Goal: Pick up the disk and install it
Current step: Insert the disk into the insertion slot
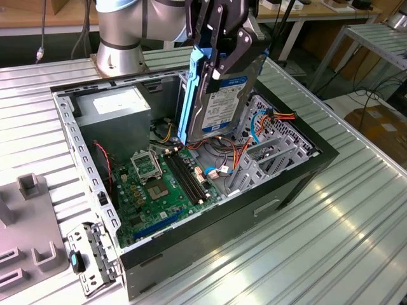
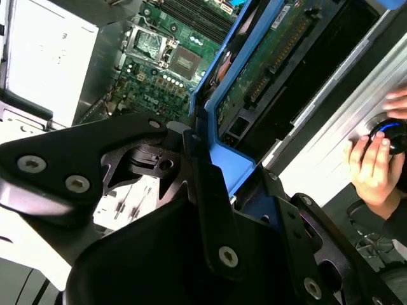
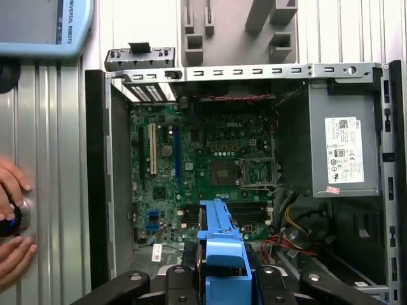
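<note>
My hand is clenched on the top end of the disk. The disk hangs upright below it over the open computer case, long axis near vertical, label toward the exterior camera. The second wrist view shows its circuit-board side. The first wrist view shows a person's fingers on the table.

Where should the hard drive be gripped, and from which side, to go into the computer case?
At its upper end, from above, jaws across the two flat faces, as the gripper holds the hard drive now. It hangs on edge over the open computer case, and this hold leaves the blue rails on its narrow sides free.
</note>
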`<state>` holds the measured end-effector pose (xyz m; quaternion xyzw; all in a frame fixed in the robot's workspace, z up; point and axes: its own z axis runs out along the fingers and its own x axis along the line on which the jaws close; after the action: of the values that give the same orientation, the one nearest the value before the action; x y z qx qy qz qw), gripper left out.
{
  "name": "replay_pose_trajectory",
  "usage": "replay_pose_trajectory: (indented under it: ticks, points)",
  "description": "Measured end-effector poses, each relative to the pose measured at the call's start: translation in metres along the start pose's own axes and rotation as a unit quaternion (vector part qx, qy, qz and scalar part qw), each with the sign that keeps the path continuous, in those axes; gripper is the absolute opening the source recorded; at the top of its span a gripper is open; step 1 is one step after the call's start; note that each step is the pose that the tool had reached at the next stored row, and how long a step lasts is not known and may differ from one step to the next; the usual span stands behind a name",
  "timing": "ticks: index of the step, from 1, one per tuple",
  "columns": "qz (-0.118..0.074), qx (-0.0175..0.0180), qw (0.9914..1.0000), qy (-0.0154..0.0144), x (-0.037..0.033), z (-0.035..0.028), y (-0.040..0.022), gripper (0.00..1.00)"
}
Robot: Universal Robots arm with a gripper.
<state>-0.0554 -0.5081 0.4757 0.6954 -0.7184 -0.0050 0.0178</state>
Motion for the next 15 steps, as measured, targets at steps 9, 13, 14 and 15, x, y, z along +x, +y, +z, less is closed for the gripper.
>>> replay_pose_trajectory:
  ticks: [9,13,14,15]
  points:
    - [0.0,0.0,1.0,0.0001,0.0177,0.0011,-0.0051,0.37]
    - [0.0,0.0,1.0,0.0001,0.019,0.0012,-0.0062,0.37]
    - [0.0,0.0,1.0,0.0001,0.019,0.0012,-0.0062,0.37]
    - [0.0,0.0,1.0,0.0001,0.019,0.0012,-0.0063,0.37]
